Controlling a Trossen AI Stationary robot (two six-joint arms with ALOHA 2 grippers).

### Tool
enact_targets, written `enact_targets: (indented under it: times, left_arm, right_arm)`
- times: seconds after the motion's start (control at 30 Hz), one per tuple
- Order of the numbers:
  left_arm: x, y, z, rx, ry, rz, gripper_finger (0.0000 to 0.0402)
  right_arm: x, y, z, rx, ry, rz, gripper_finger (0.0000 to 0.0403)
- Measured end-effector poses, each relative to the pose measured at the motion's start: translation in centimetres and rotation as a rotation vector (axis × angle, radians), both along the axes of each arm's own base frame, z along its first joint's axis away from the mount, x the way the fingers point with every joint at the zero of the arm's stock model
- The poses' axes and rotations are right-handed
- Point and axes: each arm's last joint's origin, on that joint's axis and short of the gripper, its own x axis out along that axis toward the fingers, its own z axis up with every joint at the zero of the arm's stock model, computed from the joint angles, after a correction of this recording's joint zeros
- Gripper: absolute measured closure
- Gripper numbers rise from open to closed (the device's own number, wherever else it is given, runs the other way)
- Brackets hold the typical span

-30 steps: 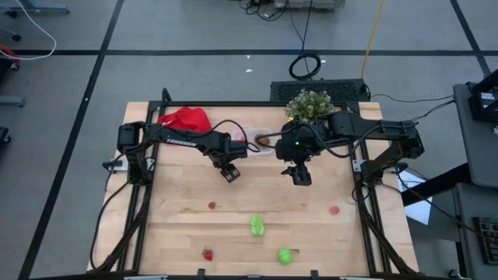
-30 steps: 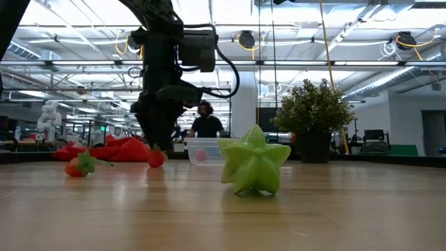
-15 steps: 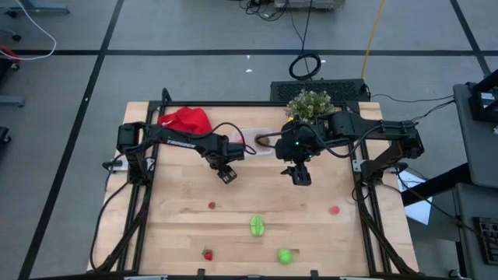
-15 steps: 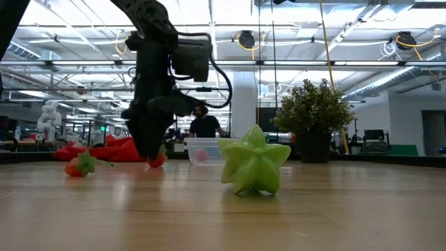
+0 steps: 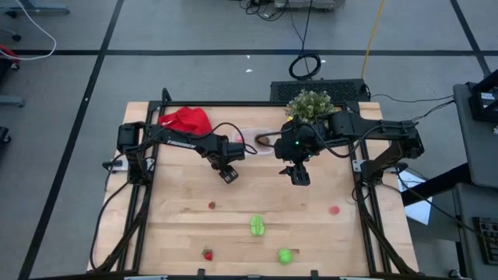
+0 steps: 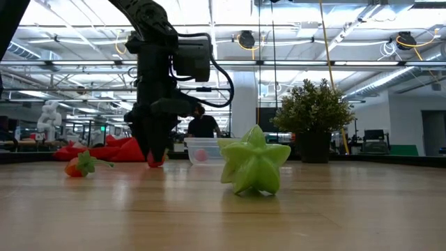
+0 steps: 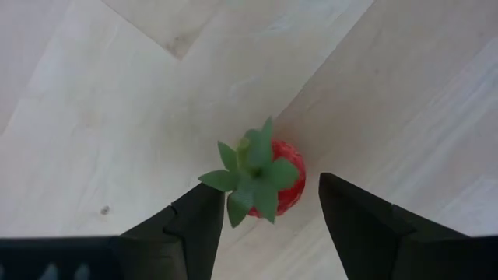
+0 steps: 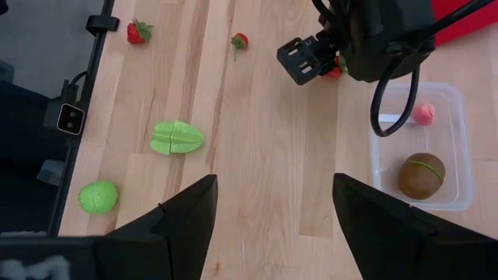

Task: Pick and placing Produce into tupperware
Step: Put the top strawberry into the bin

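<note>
Hovering mid-table, the right gripper (image 5: 299, 176) is waiting with jaws wide near the tupperware (image 8: 422, 148). The left gripper (image 7: 264, 214) is straddling a strawberry (image 7: 268, 177) with fingers apart; closing off-centre is risking pinching only leaves and dropping it.

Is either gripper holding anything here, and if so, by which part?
Nothing is held. The left gripper stands open astride a strawberry on the table, fingers apart from it. The right gripper hangs open and empty.
</note>
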Motion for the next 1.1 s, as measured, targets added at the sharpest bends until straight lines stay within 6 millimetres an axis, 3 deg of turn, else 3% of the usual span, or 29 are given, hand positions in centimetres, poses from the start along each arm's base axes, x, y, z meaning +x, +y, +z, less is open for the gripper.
enact_targets:
  times: [1.1]
  left_arm:
    - [0.07, 0.61, 0.0, 0.002, -0.015, 0.014, 0.0188]
  right_arm:
    - [0.0, 0.0, 0.0, 0.0, 0.0, 0.0, 0.0156]
